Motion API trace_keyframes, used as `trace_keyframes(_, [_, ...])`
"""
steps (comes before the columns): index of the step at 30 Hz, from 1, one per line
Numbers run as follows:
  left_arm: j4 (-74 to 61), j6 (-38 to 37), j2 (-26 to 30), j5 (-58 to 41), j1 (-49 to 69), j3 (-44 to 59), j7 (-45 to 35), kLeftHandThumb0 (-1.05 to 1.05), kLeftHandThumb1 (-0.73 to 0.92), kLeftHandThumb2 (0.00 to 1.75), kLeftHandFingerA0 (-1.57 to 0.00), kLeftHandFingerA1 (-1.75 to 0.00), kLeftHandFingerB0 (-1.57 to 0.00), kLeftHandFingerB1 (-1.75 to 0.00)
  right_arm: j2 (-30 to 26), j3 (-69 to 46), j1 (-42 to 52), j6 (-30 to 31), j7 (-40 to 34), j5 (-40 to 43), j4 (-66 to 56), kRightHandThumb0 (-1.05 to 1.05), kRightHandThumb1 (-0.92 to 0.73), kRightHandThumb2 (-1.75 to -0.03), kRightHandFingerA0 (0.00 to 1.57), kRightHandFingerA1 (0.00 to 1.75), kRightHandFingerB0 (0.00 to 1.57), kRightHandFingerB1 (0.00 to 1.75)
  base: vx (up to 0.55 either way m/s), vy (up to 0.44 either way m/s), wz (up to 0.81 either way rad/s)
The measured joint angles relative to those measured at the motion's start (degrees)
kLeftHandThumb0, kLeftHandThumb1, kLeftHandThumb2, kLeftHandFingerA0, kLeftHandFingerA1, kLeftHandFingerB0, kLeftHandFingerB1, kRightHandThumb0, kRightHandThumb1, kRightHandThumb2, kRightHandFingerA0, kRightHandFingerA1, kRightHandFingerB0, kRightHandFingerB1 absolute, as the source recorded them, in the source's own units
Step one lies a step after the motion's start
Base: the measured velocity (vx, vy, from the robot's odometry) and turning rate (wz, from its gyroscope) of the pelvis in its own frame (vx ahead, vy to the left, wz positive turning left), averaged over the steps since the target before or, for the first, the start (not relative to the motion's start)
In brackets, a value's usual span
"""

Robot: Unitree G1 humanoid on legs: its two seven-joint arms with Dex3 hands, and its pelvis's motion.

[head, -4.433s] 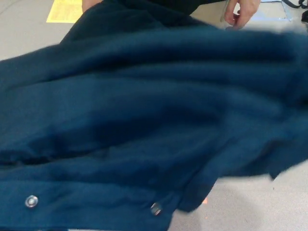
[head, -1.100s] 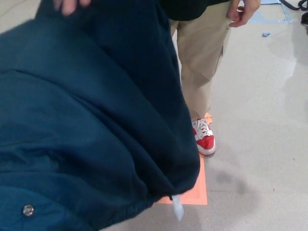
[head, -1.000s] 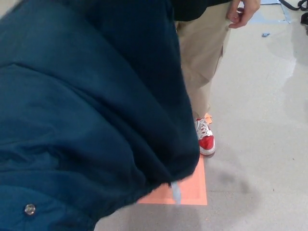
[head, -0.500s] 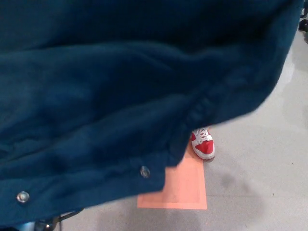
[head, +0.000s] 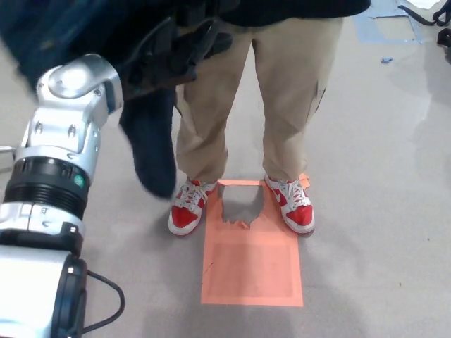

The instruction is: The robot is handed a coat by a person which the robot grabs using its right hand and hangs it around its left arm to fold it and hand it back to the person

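Clearing from the head view within the last half second, the coat (head: 151, 151) no longer covers the camera. It is now bunched at the upper left, above and beyond the raised left arm (head: 60, 151), with one dark length hanging down beside the person's (head: 282, 91) trouser leg.

The left hand (head: 169, 60) sits against the dark folds. Whether it is spread, pressed together or pinching cloth cannot be told. The right hand is out of view.

The person stands close, with red-and-white shoes (head: 296, 208) on the far edge of the orange mat (head: 254, 271).

Judgement: the coat is being swung over the left arm, so the hanging and folding is still under way.
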Motion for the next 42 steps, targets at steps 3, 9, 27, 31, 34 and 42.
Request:
trace_keyframes(3, [-0.4,0.0,-0.1,-0.2,0.7,0.0,0.1,-0.73,0.7,1.06,-0.05,-0.41,-0.05,-0.37,0.0,-0.3,0.1,-0.2,0.1,-0.3,0.1,-0.27,-0.67,-1.11,0.0,0.48,0.0,0.47,0.0,0.0,0.0])
trace_keyframes(9, [-1.3,0.0,-0.1,-0.3,2.4,-0.4,0.0,-0.37,0.5,1.08,0.0,-0.48,0.0,-0.47,0.1,-0.9,0.2,-0.4,0.5,-1.0,0.2,-0.26,-0.67,-1.11,0.0,0.48,0.0,0.47,0.0,0.0,0.0])
trace_keyframes(27, [-14.9,-1.4,2.7,-1.1,20.1,0.5,-1.3,-0.72,0.72,1.05,-0.05,-0.44,-0.01,-0.36,0.4,-8.5,2.6,-3.5,-3.1,-0.4,-0.8,-0.57,-0.87,-0.68,0.18,0.29,0.2,0.29,0.0,0.0,0.0])
trace_keyframes(31, [-17.5,-2.4,4.0,-1.8,27.5,2.1,-1.5,-0.7,0.7,1.03,-0.04,-0.42,-0.03,-0.36,0.5,-10.6,3.8,-5.8,-5.7,0.0,-1.6,-0.31,-0.63,-1.13,0.0,0.47,0.0,0.46,0.0,0.0,0.0])
trace_keyframes(34, [-17.3,-2.6,4.3,-2.2,34.6,4.2,-0.9,-0.69,0.72,1.05,-0.03,-0.4,-0.03,-0.35,0.8,-13.5,5.1,-8.1,-7.0,1.0,-2.2,-0.63,-0.74,-0.91,0.24,0.43,0.1,0.37,0.0,0.0,0.0])
trace_keyframes(42, [-5.5,-8.5,5.3,-2.1,43.8,6.4,0.5,-0.68,0.72,1.06,-0.02,-0.37,-0.02,-0.33,2.4,-18.3,7.2,-12.8,-8.3,3.1,-3.3,-0.3,-0.64,-1.13,0.0,0.47,0.0,0.46,0.0,0.0,0.0])
